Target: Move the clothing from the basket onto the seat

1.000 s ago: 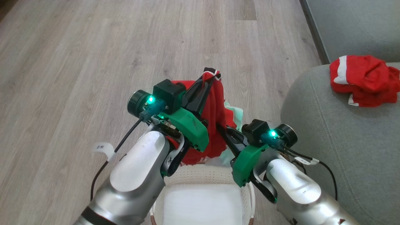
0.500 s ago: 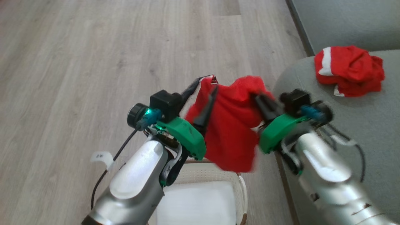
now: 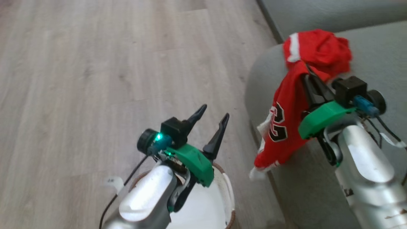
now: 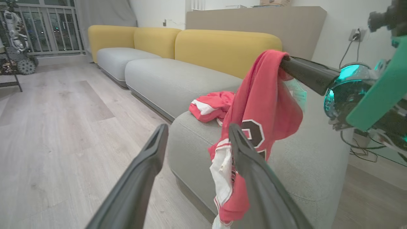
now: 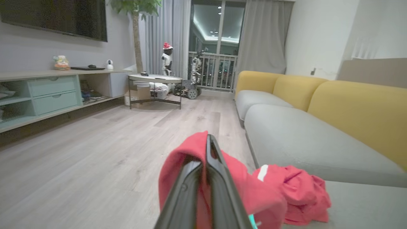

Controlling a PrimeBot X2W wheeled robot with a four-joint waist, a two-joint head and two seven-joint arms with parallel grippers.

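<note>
Now left tool (image 3: 215, 111) released, spread empty over basket (image 3: 227, 188); right tool (image 3: 307, 75) alone clenches jersey (image 3: 283, 122), swung right over seat (image 3: 265, 71) edge, beside red garment (image 3: 321, 47). Drop next.

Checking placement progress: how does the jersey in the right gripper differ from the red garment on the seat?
The jersey hangs from the shut fingers of the right gripper; the red garment lies loose on the seat. The jersey hangs long; the garment is bunched in a heap. The jersey shows a black-and-white number; the garment shows a white stripe. Both are red with white trim.
</note>
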